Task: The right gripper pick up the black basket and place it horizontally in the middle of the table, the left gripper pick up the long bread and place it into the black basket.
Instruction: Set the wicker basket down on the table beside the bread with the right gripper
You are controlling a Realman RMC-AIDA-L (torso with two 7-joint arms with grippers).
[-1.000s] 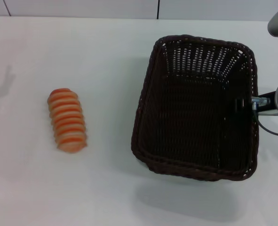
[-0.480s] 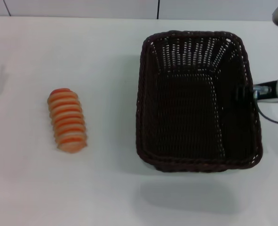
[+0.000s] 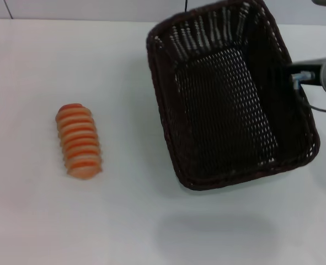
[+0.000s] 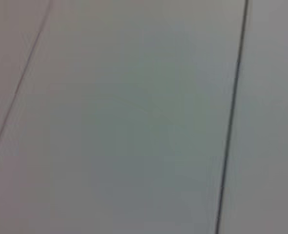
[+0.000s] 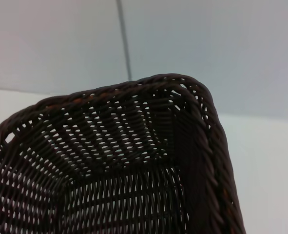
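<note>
The black basket point(image 3: 229, 99) hangs tilted above the right half of the white table point(image 3: 124, 221), and its shadow falls on the tabletop below it. My right gripper point(image 3: 294, 75) is shut on the basket's right rim, reaching in from the right edge of the head view. The right wrist view looks into the basket point(image 5: 124, 170) at one inner corner and its braided rim. The long bread point(image 3: 79, 141), striped orange and cream, lies flat on the left part of the table, well apart from the basket. My left gripper is out of view.
A pale wall with dark vertical seams point(image 3: 185, 10) runs behind the table's far edge. The left wrist view shows only a plain pale panel point(image 4: 134, 122) with thin seams.
The basket has risen off the table, moved toward the far edge and turned, its far end swinging left. The right gripper went up with it. The bread has not moved.
</note>
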